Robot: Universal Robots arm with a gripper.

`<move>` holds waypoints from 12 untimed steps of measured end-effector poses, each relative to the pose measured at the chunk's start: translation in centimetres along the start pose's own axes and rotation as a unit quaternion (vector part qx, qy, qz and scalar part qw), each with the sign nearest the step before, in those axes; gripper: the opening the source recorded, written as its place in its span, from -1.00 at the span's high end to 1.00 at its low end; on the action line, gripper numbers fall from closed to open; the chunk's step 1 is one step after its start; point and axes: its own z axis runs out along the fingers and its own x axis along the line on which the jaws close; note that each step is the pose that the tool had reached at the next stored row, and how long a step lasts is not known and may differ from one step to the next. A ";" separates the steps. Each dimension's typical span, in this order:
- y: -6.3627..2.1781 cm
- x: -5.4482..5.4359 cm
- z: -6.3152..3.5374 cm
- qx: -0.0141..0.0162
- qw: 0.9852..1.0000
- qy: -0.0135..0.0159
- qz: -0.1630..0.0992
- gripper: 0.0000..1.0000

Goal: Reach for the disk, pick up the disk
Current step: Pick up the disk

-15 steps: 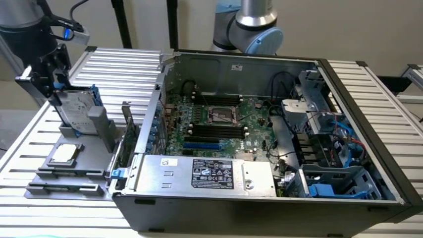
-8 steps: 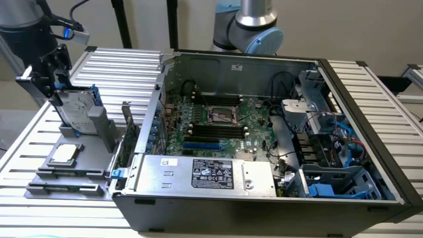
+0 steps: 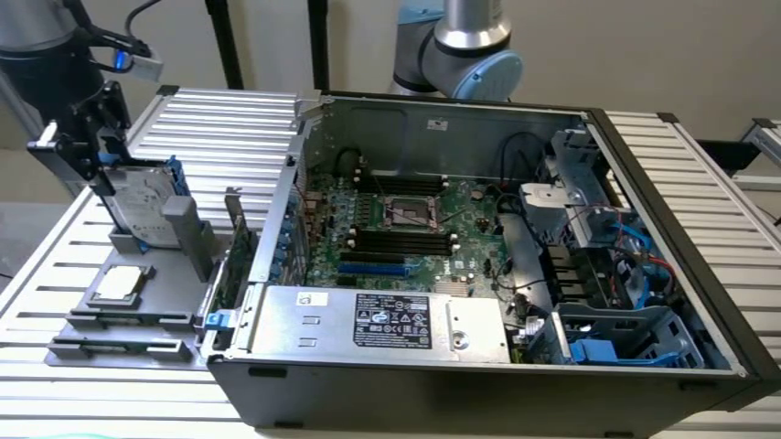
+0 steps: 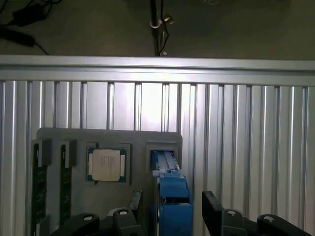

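Currently hand [image 4: 170,219], spread wide, is straddling the upright disk [image 4: 173,194] in its grey holder [image 4: 74,140], gripping nothing. Judging: closing now is looking fine; disk is sitting about midway between the fingers.

Disk [image 3: 144,203]: flat silver-grey drive with a bright blue plastic frame along its edges. It stands upright on edge, its lower end seated in a slot of a grey tray [image 3: 171,297] at the exterior view's left. The broad pale face is turned toward the exterior camera. In the wrist view the disk [image 4: 172,196] shows edge-on, mostly blue frame.
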 end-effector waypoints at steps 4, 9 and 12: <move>0.10 0.0 0.01 0.000 1.000 0.000 0.000 -0.15; 0.12 0.0 -0.01 0.000 1.000 0.000 0.000 0.33; 0.12 0.1 0.01 0.000 1.000 0.000 0.000 0.34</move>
